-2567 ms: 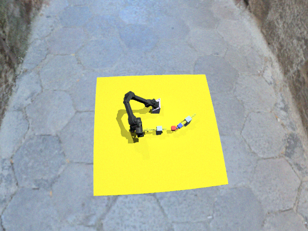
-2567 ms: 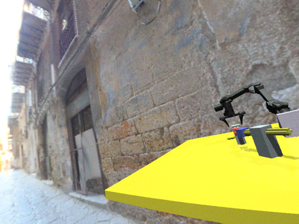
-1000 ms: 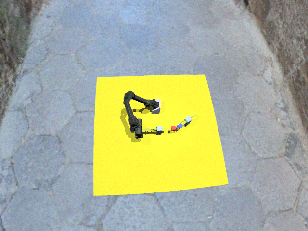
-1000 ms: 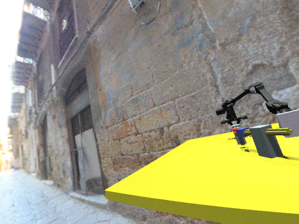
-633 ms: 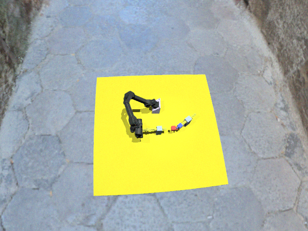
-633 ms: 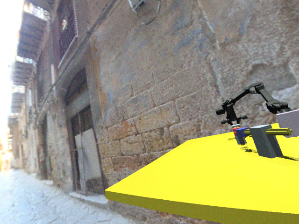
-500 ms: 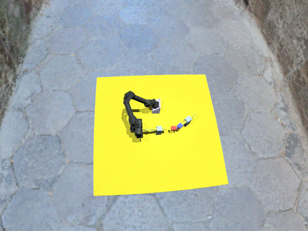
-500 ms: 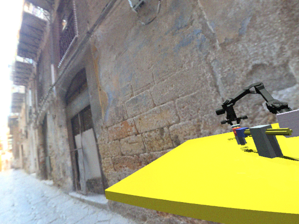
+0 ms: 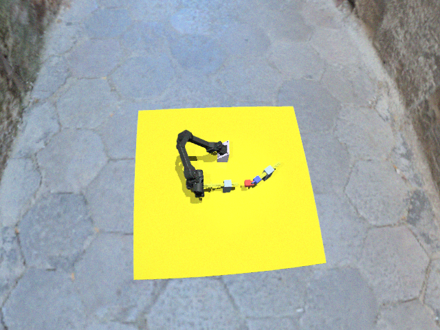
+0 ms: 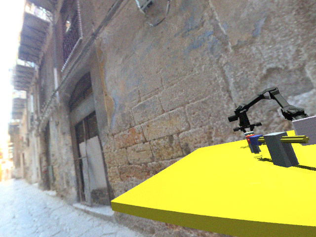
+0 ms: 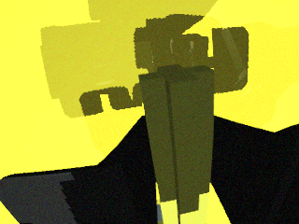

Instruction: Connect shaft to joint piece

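The second shaft, yellow and grooved, runs through its grey block. My gripper is shut on this shaft near its outer end, with one dark finger on each side in the wrist view. The red joint piece sits on the blue hinge part and faces roughly toward the second shaft; its exact angle is too small to tell. The first shaft passes through the other grey block at an angle. The fingertips are hidden in the top and exterior views.
The arm's base stands on a pale mount behind the shafts. The arm bends out to the left and comes down over the second shaft. All of it stands on a yellow square table top.
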